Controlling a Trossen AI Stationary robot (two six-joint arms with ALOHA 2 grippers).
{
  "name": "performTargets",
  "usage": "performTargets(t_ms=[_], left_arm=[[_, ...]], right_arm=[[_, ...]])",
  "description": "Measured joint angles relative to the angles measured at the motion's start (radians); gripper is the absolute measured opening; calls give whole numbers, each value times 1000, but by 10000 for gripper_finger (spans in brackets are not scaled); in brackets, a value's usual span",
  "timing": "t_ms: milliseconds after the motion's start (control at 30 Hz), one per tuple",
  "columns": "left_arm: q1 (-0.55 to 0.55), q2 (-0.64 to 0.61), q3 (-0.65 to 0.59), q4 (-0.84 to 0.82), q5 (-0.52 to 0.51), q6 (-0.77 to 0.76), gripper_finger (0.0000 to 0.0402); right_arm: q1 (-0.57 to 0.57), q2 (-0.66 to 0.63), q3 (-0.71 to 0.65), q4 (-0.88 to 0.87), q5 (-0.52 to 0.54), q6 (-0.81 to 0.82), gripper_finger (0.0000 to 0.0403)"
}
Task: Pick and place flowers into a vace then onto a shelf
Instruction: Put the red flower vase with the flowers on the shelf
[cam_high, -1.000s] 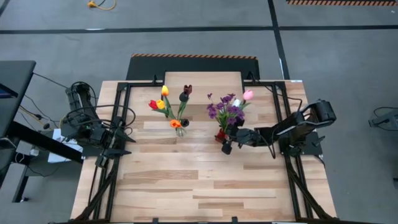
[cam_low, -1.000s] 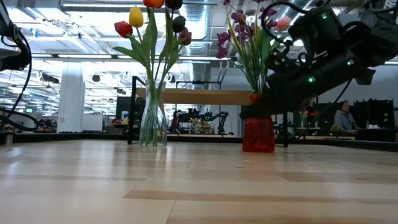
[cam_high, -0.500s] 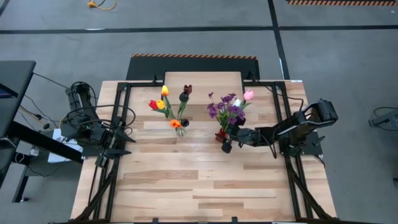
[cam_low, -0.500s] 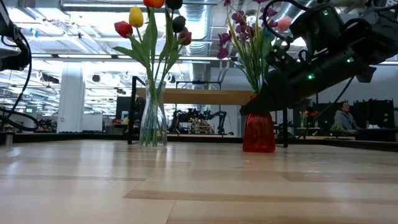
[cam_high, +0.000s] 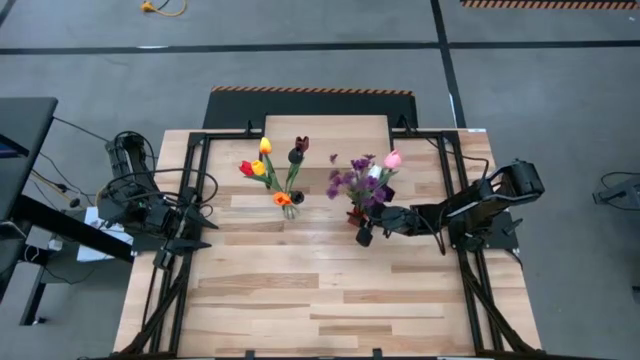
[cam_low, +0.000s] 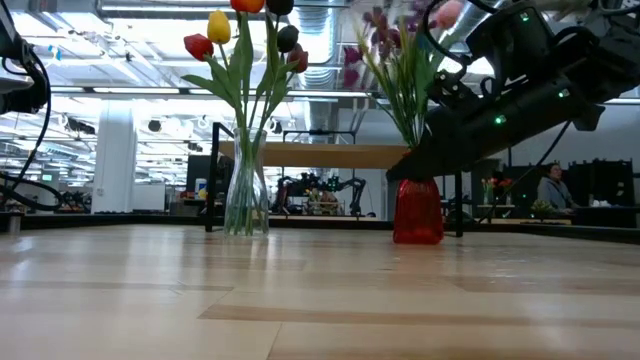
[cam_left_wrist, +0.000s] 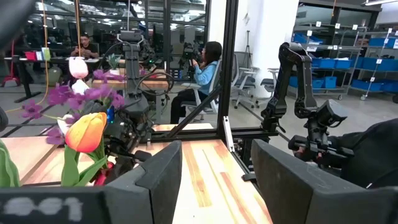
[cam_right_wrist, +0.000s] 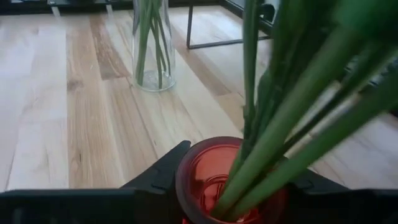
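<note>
From above, the right gripper (cam_high: 366, 228) clasps the red vase (cam_high: 356, 217) near the table's middle, right of the clear vase (cam_high: 288, 207); the shelf (cam_high: 327, 130) stands at the far edge.

At table height, the red vase (cam_low: 418, 211) stands on the wood, purple and pink flowers (cam_low: 400, 60) rising above the gripper.

The right wrist view shows 2 fingers (cam_right_wrist: 158, 172) flanking the vase rim.

The left gripper (cam_high: 196, 232) waits at the left edge; its fingers are part open.
</note>
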Motion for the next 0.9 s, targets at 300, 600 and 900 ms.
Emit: performTargets(t_ms=[300,600,900], left_arm=[[0,0,0,0,0,0,184],[0,0,0,0,0,-3,184],[0,0,0,0,0,-3,184]], right_arm=[[10,1,-2,2,3,-2,153],[37,-74,-6,-61,-12,-6,135],[52,-238,-5,-178,-11,-6,136]])
